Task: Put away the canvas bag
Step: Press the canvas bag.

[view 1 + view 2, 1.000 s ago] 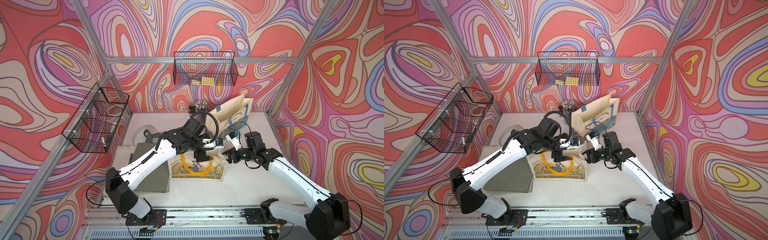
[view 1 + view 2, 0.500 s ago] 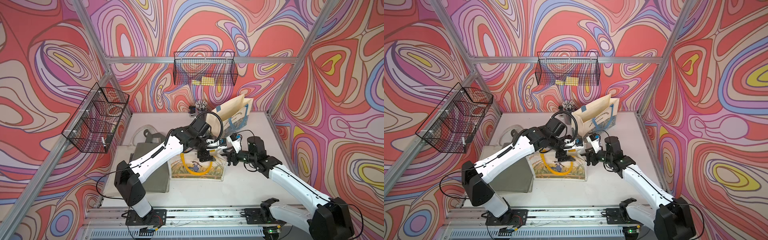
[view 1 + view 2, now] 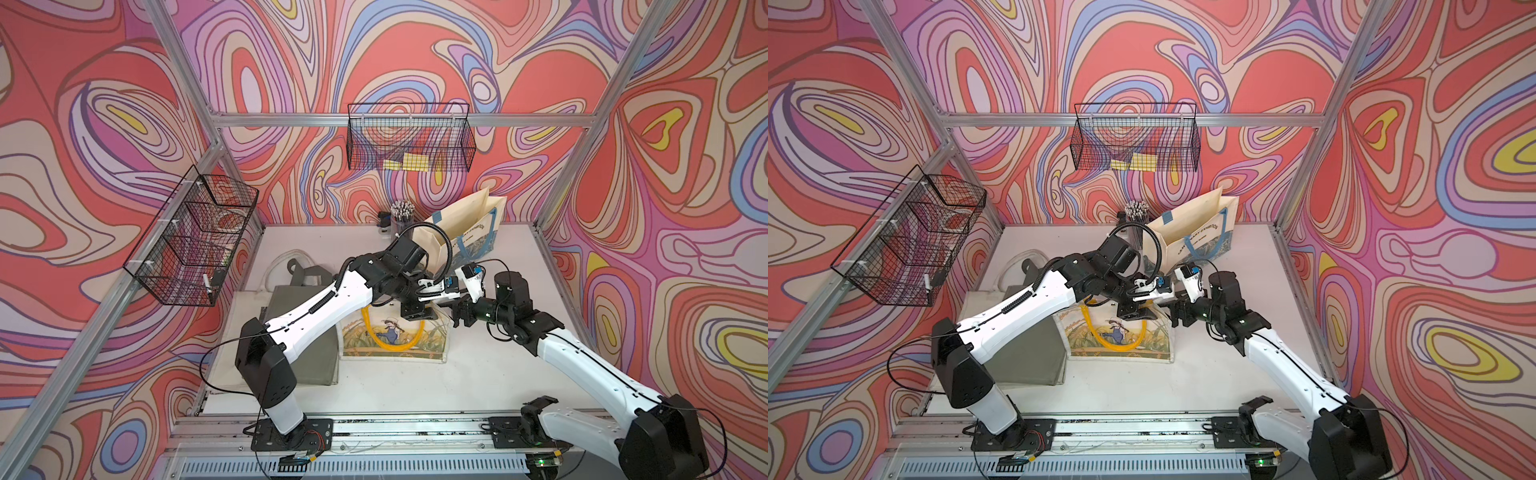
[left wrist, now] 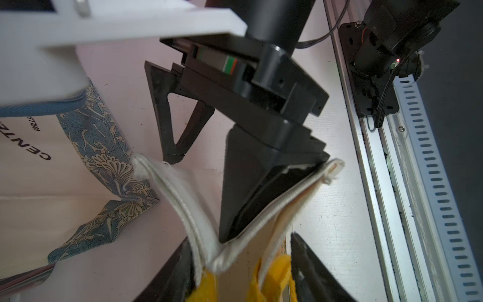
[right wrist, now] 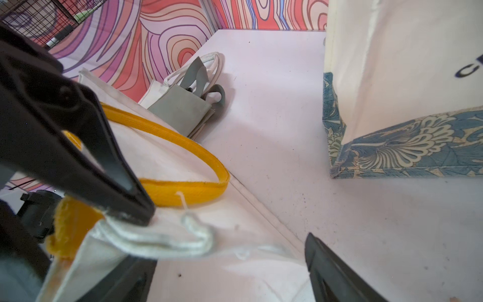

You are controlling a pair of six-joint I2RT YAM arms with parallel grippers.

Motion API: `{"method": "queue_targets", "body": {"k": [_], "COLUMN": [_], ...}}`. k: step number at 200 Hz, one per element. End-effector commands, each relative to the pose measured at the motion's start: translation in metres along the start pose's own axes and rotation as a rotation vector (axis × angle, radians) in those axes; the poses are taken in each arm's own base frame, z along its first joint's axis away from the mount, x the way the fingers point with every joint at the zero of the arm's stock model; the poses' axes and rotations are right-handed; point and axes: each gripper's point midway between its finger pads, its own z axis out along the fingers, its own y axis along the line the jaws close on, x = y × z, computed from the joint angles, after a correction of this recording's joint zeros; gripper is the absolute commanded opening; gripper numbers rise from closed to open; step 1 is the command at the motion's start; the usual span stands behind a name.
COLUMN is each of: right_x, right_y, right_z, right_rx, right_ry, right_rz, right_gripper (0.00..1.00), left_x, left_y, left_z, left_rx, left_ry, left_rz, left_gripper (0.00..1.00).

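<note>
The canvas bag (image 3: 432, 345) stands upright in the middle of the counter (image 3: 478, 382), with its mouth up. One of its 2 yellow handles (image 5: 183, 189) hangs over a printed picture of a person in blue in a field. Both my hands are at the mouth of it.

My left hand (image 4: 240, 238) is over the rim and points down. Its 2 fingers (image 4: 177, 274) stand on both sides of the white hem and the yellow handle ends, with a gap between them; 1 of them touches the hem. I cannot tell if it pinches the cloth or only stands around it.

My right hand (image 3: 456, 318) is widely open and grips nothing. 1 finger is pushed inside the mouth of the bag. The other finger is outside, free above the counter.

Just behind the hands a bigger cream bag (image 3: 469, 232) stands upright, with blue handles and a blue flower pattern at its bottom. On its side I read "CENT" in large dark letters and a smaller line that begins "WILL"; the rest is cut off or too small.

To my left a grey bag (image 3: 307, 332) lies on a white bag (image 3: 249, 307). A cup of pencils (image 3: 401, 216) stands near the back wall, and a wire basket (image 3: 409, 141) on this wall holds yellow paper notes (image 3: 415, 160).
</note>
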Motion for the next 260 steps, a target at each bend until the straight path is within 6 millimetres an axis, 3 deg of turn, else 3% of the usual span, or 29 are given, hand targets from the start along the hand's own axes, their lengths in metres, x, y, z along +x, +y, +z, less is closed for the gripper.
{"method": "queue_targets", "body": {"k": [1, 48, 91, 129, 154, 190, 204, 234, 260], "right_x": [0.004, 0.007, 0.011, 0.020, 0.017, 0.015, 0.005, -0.012, -0.007], "right_y": [-0.010, -0.022, -0.031, -0.046, -0.041, -0.005, 0.005, 0.058, 0.088], "right_z": [0.000, -0.001, -0.004, -0.016, -0.036, -0.062, -0.072, -0.097, -0.103], "right_rx": [0.069, 0.144, 0.205, 0.309, 0.337, 0.224, 0.210, 0.016, -0.144], "right_ry": [0.027, 0.046, 0.092, 0.157, 0.139, 0.089, 0.051, -0.090, -0.105], "right_rz": [-0.008, -0.004, -0.013, -0.077, -0.178, -0.346, -0.349, -0.430, -0.436], "right_gripper": [0.92, 0.90, 0.91, 0.93, 0.97, 0.98, 0.98, 0.98, 0.98], "left_x": [-0.008, -0.005, -0.003, -0.005, -0.016, -0.022, -0.022, -0.027, -0.030], "left_y": [-0.005, -0.002, -0.001, -0.001, -0.006, -0.019, -0.017, -0.018, -0.017], "left_z": [0.002, 0.004, 0.005, -0.003, -0.025, -0.058, -0.068, -0.088, -0.098], "left_rx": [0.035, 0.026, 0.022, -0.002, -0.027, -0.089, -0.139, -0.201, -0.206], "left_ry": [-0.015, -0.003, 0.005, 0.007, -0.024, -0.082, -0.107, -0.192, -0.213], "left_rz": [0.000, 0.004, 0.013, 0.029, 0.055, 0.176, 0.200, 0.230, 0.230], "left_gripper": [0.46, 0.27, 0.00, 0.00, 0.00, 0.00, 0.00, 0.00, 0.00]}}
